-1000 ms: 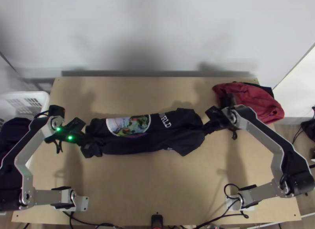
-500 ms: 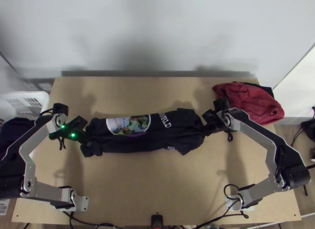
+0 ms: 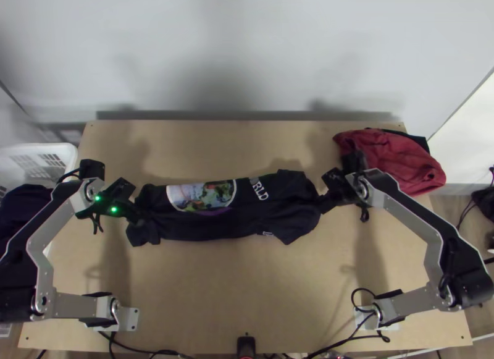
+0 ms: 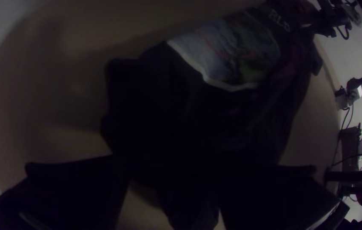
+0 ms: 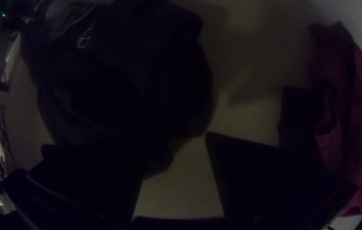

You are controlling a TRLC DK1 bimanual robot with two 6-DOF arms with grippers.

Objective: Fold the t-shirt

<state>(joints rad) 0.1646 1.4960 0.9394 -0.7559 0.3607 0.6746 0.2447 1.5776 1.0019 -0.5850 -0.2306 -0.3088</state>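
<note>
Found dark t-shirt (image 3: 272, 220) laid in long narrow band across table (image 3: 247, 297), w/ round coloured print (image 3: 200, 196) & white lettering (image 3: 258, 188) facing up. Noted left gripper (image 3: 137, 215) at shirt's L end, w/ fingers (image 4: 70, 191) spread & some dark cloth in gap. Noted right gripper (image 3: 322, 204) at shirt's R end, w/ fingers (image 5: 266, 179) likewise spread; some dark cloth between them. Logged red cloth (image 3: 395, 158) past shirt's R end, toward far edge. Logged white basket (image 3: 58, 150) past L end, w/ dark garment (image 3: 21, 204) inside.
</note>
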